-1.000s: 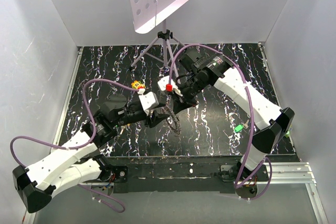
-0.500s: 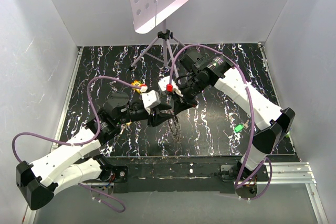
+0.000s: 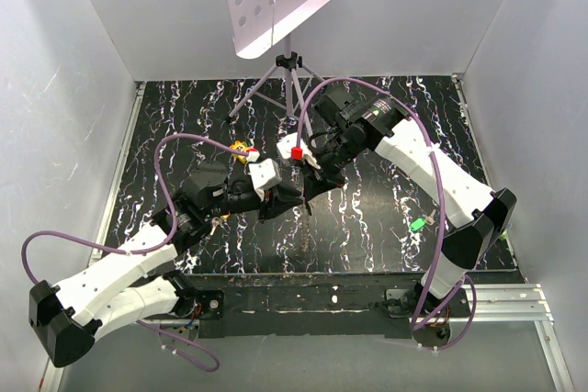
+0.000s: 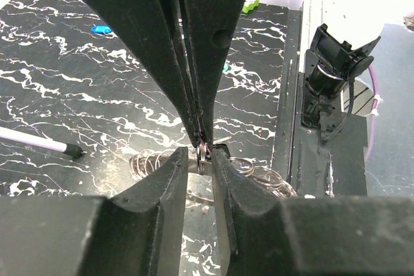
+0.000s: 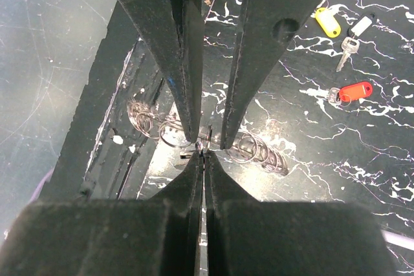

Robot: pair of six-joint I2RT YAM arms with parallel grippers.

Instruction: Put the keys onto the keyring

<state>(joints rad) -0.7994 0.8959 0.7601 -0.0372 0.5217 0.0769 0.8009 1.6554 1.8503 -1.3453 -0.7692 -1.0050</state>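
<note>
A thin metal keyring hangs edge-on above the table, pinched in the shut tips of my right gripper. My left gripper faces it from the other side, its jaws narrowly apart with the keyring between them and a sliver of gap on each side. In the top view both grippers meet at mid-table. The keys lie loose on the black marbled table: a yellow key, a red key, a pale-tagged key, a blue key and a green key.
The metal rings of the held keyring hang in the air at the gripper tips. A tripod holding a perforated white panel stands at the back, one leg reaching toward the left arm. White walls close in three sides.
My left gripper has moved right to meet the right gripper, and its jaws have narrowed around the keyring. The right arm has held still, shut.
</note>
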